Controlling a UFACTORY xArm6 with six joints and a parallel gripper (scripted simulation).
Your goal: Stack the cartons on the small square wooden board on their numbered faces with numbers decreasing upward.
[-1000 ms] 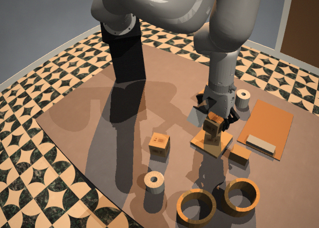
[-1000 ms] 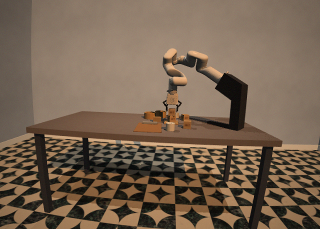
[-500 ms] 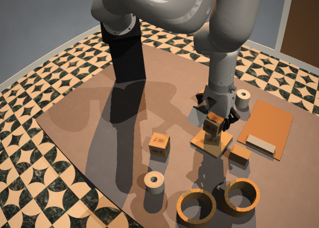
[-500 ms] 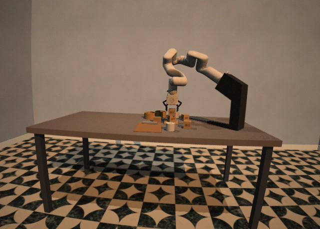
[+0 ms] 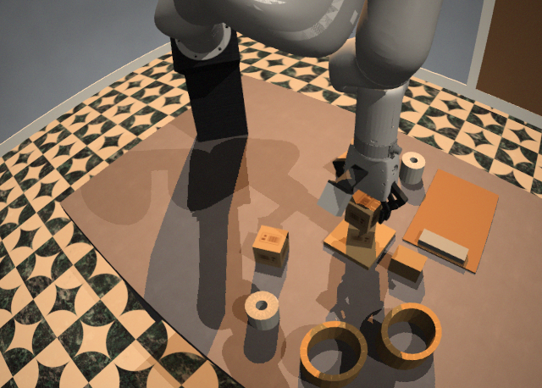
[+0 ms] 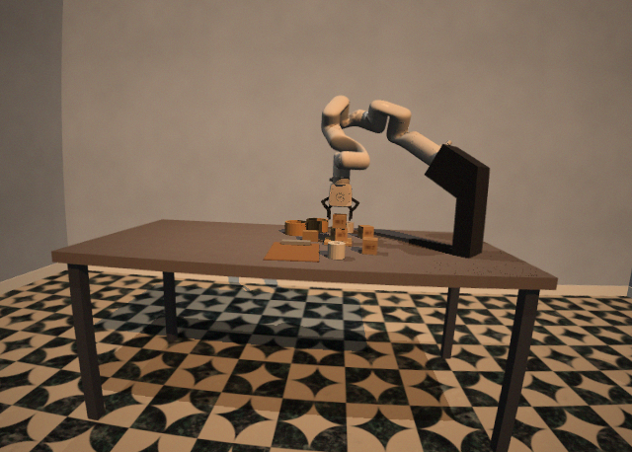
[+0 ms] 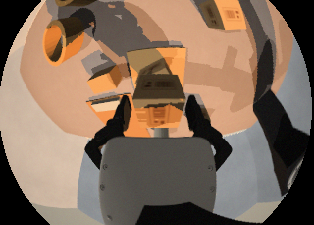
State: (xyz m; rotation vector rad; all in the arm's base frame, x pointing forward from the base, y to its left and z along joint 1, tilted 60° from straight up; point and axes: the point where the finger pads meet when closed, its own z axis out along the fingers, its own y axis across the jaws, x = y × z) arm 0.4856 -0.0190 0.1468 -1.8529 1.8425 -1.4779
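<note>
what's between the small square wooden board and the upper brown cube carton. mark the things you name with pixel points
Another brown cube carton [image 5: 361, 238] [image 6: 339, 235] [image 7: 158, 68], standing on the board [image 5: 367, 260] [image 6: 328, 242] [image 7: 178, 63] under the upper carton [image 5: 360, 216] [image 6: 339, 220] [image 7: 159, 91]; top and exterior views show it.

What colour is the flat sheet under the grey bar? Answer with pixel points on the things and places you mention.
Orange [image 5: 459, 208] [image 6: 290, 252]; it shows best in the top view.

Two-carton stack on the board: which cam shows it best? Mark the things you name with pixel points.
Exterior: both cartons of the stack [image 5: 359, 224] [image 6: 339, 227] show side-on, one above the other. Top looks down at an angle, with the lower one partly covered by the upper. Wrist shows mainly the upper carton's top and one side; the lower is mostly hidden.
</note>
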